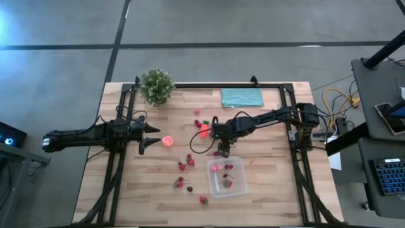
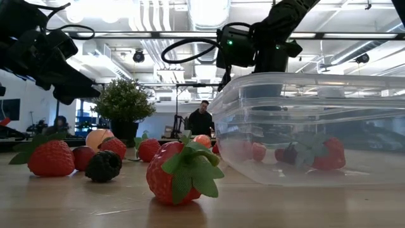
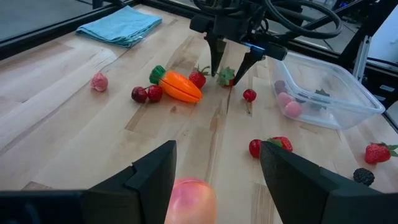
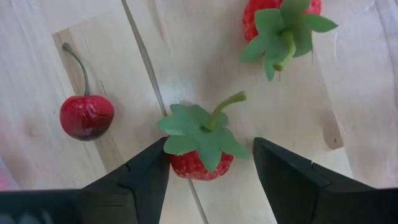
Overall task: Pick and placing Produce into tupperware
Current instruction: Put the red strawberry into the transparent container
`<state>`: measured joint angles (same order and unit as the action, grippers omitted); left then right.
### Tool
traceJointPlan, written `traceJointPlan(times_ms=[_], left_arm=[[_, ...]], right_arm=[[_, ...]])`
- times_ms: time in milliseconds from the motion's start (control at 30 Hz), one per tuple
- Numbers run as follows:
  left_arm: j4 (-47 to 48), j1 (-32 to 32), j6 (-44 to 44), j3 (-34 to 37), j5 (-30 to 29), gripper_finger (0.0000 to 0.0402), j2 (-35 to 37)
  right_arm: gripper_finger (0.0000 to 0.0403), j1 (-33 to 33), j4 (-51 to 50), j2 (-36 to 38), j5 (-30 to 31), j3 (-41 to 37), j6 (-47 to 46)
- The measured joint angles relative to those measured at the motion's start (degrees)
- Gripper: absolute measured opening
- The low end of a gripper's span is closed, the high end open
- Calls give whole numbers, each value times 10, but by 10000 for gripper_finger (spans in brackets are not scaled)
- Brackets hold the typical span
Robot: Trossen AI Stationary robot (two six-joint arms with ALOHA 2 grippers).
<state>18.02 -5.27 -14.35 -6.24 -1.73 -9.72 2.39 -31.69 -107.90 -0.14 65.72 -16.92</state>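
My right gripper (image 1: 221, 151) points down, open, just past the far edge of the clear tupperware (image 1: 226, 176). A red strawberry (image 4: 200, 155) with a green leafy cap lies on the table between its fingers, which stand on either side of it with gaps. The tupperware holds a few pieces of produce (image 3: 292, 107). My left gripper (image 1: 152, 136) waits open at the left, with a pink-orange ball (image 1: 168, 140) on the table just in front of it. An orange carrot (image 3: 180, 87), cherries and more strawberries lie scattered on the wood.
A second strawberry (image 4: 280, 25) and a cherry (image 4: 87, 115) lie close to my right gripper. A potted plant (image 1: 156, 85) and a teal cloth (image 1: 242, 97) sit at the far edge. More strawberries and a dark berry (image 2: 103, 166) lie left of the tupperware, toward the near edge.
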Motion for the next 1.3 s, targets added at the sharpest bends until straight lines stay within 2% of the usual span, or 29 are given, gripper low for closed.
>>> traceJointPlan(times_ms=[133, 467, 667, 800, 933, 1067, 1300], left_arm=[[0, 0, 0, 0, 0, 217, 0], [0, 0, 0, 0, 0, 217, 0], [0, 0, 0, 0, 0, 217, 0], [0, 0, 0, 0, 0, 217, 0], [0, 0, 0, 0, 0, 217, 0], [0, 0, 0, 0, 0, 217, 0], [0, 0, 0, 0, 0, 217, 0]], right_arm=[[202, 0, -6, 0, 0, 1, 0], [121, 0, -16, 3, -2, 5, -15], [130, -1, -23, 42, -1, 5, -36], [134, -10, -48, 96, 3, 5, -61], [132, -47, -68, 151, -6, 5, -95], [134, -111, -69, 187, -13, 5, -157], [138, -223, -58, 163, -13, 5, -268]])
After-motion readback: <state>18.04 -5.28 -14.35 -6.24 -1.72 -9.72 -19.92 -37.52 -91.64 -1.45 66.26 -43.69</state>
